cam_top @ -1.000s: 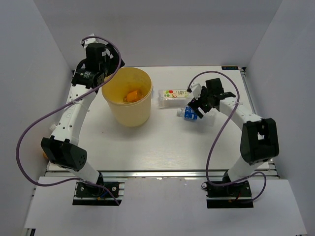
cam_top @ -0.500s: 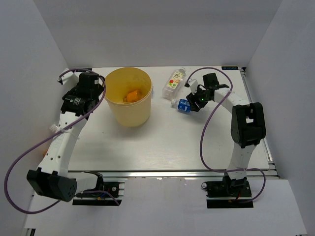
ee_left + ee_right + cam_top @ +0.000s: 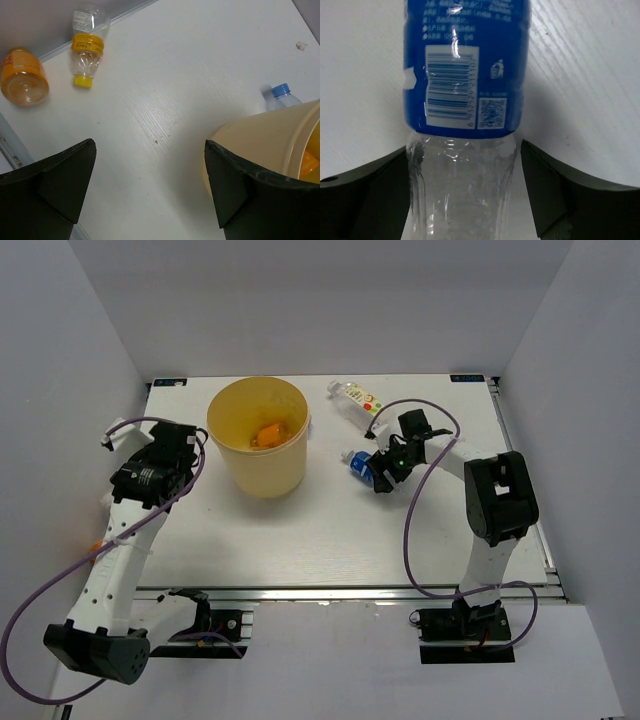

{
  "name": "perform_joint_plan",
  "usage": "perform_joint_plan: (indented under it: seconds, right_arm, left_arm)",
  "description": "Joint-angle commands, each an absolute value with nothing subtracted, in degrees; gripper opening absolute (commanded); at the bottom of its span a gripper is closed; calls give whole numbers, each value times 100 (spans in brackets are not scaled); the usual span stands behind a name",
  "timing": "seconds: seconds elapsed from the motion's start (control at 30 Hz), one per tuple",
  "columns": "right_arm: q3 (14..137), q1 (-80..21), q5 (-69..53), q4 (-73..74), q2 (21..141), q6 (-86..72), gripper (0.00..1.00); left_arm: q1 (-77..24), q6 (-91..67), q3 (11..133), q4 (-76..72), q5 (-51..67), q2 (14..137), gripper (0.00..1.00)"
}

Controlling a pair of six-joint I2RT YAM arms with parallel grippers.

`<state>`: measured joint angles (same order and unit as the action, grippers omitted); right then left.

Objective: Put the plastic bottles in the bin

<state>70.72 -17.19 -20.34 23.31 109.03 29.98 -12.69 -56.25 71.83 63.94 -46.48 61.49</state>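
The yellow bin [image 3: 232,455] stands at the back left with an orange item [image 3: 268,433] inside. A clear bottle with a blue label [image 3: 357,461] lies right of the bin. In the right wrist view this bottle [image 3: 465,65] lies between my right gripper's [image 3: 464,150] open fingers, with a thin gap at the right finger. A clear bottle with a white label [image 3: 360,397] lies at the back. My left gripper [image 3: 180,450] is open and empty left of the bin [image 3: 265,145]. Its view shows an orange bottle [image 3: 22,82] and a clear yellow-labelled bottle [image 3: 86,37] at the table's left edge.
White walls enclose the table on three sides. The blue cap of the bottle [image 3: 281,91] shows past the bin's rim in the left wrist view. A metal rail [image 3: 10,150] runs along the table edge beside the orange bottle.
My left arm swung from behind the bin down to its left. My right gripper and the blue-labelled bottle shifted left toward the bin. The white-labelled bottle turned and slid toward the back.
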Motion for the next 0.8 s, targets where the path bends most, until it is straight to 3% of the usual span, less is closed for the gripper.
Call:
perform_joint_plan:
  seconds: [0.0, 0.13, 0.17, 0.23, 0.27, 0.3, 0.5, 0.67, 0.77]
  right_arm:
    - [6926, -1845, -1846, 2198, 10916, 2611, 83]
    - [6838, -1977, -1758, 2057, 10645, 2505, 74]
    - [6855, -1995, -1749, 2057, 10539, 2479, 67]
    - [6908, -2056, -1749, 2039, 10137, 2417, 62]
    - [6943, -2083, -1740, 2022, 9968, 2382, 52]
    - [6987, -2092, -1749, 2013, 9801, 2338, 49]
    - [7944, -2127, -2572, 2021, 8632, 1496, 56]
    - [8656, -2320, -3532, 1346, 8525, 283, 56]
    - [9314, -2899, -3209, 1309, 8893, 114, 58]
  left_arm:
    - [-1248, -5757, 7102, 6715, -4930, 5881, 98]
    - [-1248, -5766, 7058, 6741, -4974, 5792, 98]
    - [-1248, -5783, 7049, 6750, -4983, 5783, 98]
    - [-1248, -5783, 6979, 6706, -4931, 5766, 98]
    - [-1248, -5783, 6952, 6689, -4922, 5757, 98]
    - [-1248, -5792, 6900, 6662, -4913, 5766, 98]
    - [-1248, -5959, 6435, 6154, -4650, 5740, 98]
    - [-1231, -6144, 5714, 5293, -4403, 5616, 98]
    - [-1204, -6293, 5669, 5369, -4517, 5712, 98]
